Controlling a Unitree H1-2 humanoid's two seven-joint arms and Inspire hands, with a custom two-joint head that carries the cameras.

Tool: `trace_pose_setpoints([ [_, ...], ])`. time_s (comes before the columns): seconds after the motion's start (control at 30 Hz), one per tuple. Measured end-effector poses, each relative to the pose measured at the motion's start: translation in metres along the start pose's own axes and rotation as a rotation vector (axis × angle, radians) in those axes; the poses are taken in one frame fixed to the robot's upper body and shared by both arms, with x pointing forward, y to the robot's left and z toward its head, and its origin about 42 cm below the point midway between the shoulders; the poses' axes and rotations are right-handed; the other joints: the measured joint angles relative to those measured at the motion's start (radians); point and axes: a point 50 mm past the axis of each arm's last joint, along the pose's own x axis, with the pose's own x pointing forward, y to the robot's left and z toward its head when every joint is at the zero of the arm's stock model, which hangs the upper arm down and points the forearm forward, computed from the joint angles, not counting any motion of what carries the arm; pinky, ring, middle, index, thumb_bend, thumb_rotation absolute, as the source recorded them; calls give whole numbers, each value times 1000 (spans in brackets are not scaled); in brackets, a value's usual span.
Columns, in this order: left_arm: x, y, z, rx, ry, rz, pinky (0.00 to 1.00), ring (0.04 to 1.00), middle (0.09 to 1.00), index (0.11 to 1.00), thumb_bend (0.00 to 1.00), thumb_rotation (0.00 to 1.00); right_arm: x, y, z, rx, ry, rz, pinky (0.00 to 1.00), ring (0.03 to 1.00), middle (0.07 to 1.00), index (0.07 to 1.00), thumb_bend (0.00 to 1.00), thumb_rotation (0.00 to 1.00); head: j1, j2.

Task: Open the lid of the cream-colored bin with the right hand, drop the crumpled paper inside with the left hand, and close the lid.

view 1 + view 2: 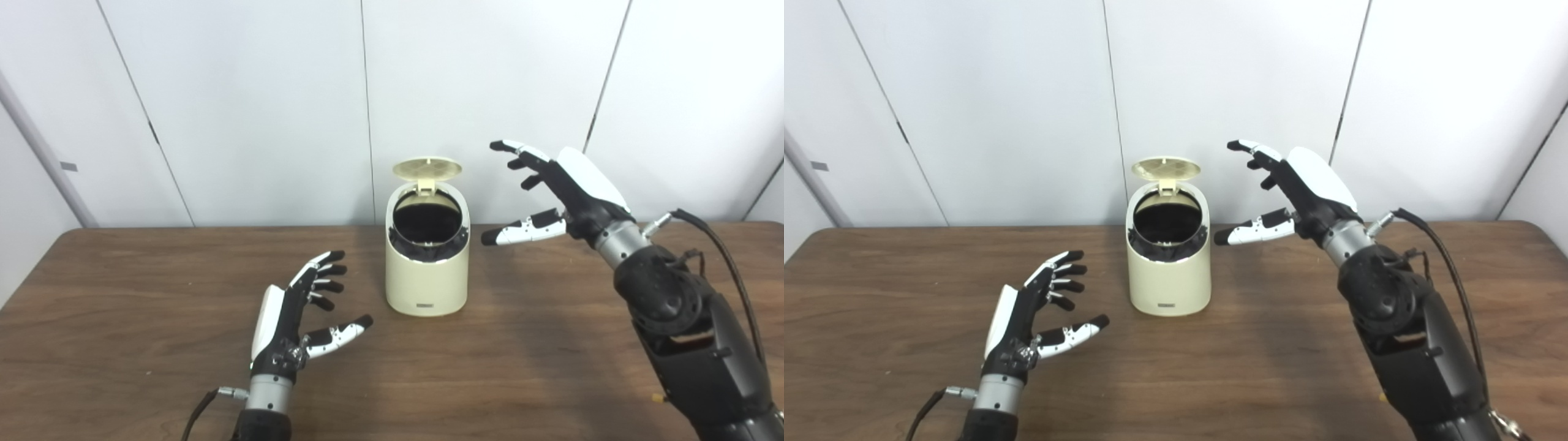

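Standing open near the table's (122,343) far edge, the bin's (427,282) lid (427,168) awaits closing. Right hand (554,190) hovers spread beside it; left hand (300,312) rests spread, empty, no paper visible.

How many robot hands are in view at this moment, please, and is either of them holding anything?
2. The left hand is low over the table, left of the bin, open and empty. The right hand is raised to the bin's right, beside its upright lid, also open and empty.

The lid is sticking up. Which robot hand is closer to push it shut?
The right robot hand, probably. It is raised, open, beside the lid at about its height. The left robot hand is open, low over the table, in front of the bin.
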Motion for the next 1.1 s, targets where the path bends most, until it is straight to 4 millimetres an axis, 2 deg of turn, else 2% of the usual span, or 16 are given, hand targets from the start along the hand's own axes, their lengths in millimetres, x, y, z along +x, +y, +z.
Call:
trace_pose_setpoints([
  [0.07,-3,-1,-3,2,12,-4,559,670,751,848,783,0,2,-1,1,-14,5,4,640,813,898,887,810,337,0,0],
  [0.17,-5,-2,-6,6,24,-8,560,666,751,844,792,0,5,-4,2,-21,4,0,639,812,892,884,815,325,2,-2],
  [0.33,-5,-3,-8,8,26,-11,550,655,745,828,808,0,14,-5,7,-59,4,14,657,845,906,902,819,390,3,-3],
  [0.4,-5,-3,-9,7,24,-12,550,654,746,823,808,0,16,-4,11,-85,-3,21,706,863,903,901,813,403,5,-3],
  [0.8,-6,-7,-13,5,34,-21,550,664,749,814,810,0,29,-6,29,-147,-52,44,764,870,890,891,799,416,8,-3],
  [1.1,-3,-12,-10,-11,28,-24,556,668,751,804,817,0,43,2,50,-131,-121,61,717,847,886,882,795,410,18,0],
])
